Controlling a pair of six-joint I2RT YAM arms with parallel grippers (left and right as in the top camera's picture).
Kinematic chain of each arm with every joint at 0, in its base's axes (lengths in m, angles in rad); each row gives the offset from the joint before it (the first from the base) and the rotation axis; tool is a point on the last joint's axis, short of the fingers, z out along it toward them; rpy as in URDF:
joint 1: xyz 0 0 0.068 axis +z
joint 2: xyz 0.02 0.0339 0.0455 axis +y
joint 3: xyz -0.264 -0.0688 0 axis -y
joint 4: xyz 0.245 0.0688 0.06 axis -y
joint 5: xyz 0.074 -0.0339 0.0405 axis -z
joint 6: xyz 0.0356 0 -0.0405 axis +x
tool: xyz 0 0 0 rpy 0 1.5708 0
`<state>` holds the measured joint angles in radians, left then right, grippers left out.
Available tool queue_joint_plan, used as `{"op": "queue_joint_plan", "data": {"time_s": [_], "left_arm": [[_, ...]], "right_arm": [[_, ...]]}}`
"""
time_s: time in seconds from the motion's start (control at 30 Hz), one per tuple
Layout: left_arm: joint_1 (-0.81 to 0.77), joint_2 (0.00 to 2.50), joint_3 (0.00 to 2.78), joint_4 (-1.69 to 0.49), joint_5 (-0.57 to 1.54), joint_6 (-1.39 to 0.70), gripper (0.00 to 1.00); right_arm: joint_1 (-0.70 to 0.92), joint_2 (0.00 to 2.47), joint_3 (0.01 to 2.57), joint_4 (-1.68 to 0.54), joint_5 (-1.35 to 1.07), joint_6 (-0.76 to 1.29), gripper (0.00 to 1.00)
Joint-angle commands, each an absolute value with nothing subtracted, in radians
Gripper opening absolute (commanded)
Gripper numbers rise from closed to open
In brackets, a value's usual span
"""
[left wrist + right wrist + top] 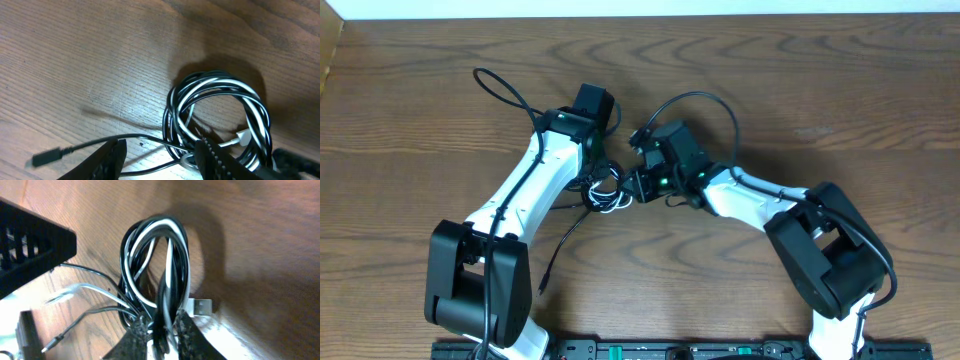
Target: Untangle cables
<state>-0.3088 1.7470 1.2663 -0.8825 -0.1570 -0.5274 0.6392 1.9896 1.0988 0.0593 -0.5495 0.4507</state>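
Black ribbed fingers [187,335] of the right gripper [161,324] are drawn close together and pinched on a few strands at the near end of the cable bundle [152,235]. How firmly they are held cannot be judged. On the left gripper [160,147] the jaws are set well apart and nothing is clamped. One thin black strand [145,139] is seen crossing the gap between them, low over the wood.

Location: the bundle is found near the middle of the wooden table [820,80], between the two gripper heads, which are angled in from left and right.

Condition: the white cord [212,86] and the black cords [172,112] are wound together in one tight ring, with turns overlapping all the way round. No cord is laid out on its own.

Free ends noted:
- A white flat plug [200,307] is pushed out at the right side of the bundle, in the right wrist view.
- A small black plug [47,157] is lying on the wood to the left of the ring, with its lead running back into it.
- A long black tail [560,245] is trailed toward the near edge, in the overhead view.

Progress, as judged: the task is at an early stage. A few ends are loosened, but the core coil is not opened. What is left is for the ring to be slackened, each cord to be drawn out in turn, and all three to be placed well apart.
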Motion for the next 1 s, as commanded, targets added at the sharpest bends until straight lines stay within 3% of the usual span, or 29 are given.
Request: {"op": "queue_joint_plan", "data": {"time_s": [0.0,0.13,0.4,0.7,0.83,0.97], "left_arm": [[-0.309,1.756,1.266,-0.883,-0.176,-0.532,0.50],[-0.309,1.787,1.265,-0.845,-0.150,-0.483,0.44],[-0.309,1.926,1.265,-0.789,-0.048,-0.385,0.43],[-0.249,1.960,1.265,-0.783,-0.028,-0.362,0.28],[-0.190,1.960,1.265,-0.777,0.077,-0.311,0.20],[-0.131,1.960,1.265,-0.756,0.213,-0.269,0.19]], "right_arm": [[0.597,1.975,1.117,0.059,-0.625,0.456,0.23],[0.569,1.975,1.117,0.019,-0.628,0.455,0.28],[0.551,1.975,1.117,-0.104,-0.525,0.455,0.29],[0.611,1.975,1.116,-0.124,-0.444,0.455,0.27],[0.645,1.975,1.116,-0.124,-0.346,0.456,0.26],[0.675,1.975,1.116,-0.118,-0.320,0.455,0.27]]}}
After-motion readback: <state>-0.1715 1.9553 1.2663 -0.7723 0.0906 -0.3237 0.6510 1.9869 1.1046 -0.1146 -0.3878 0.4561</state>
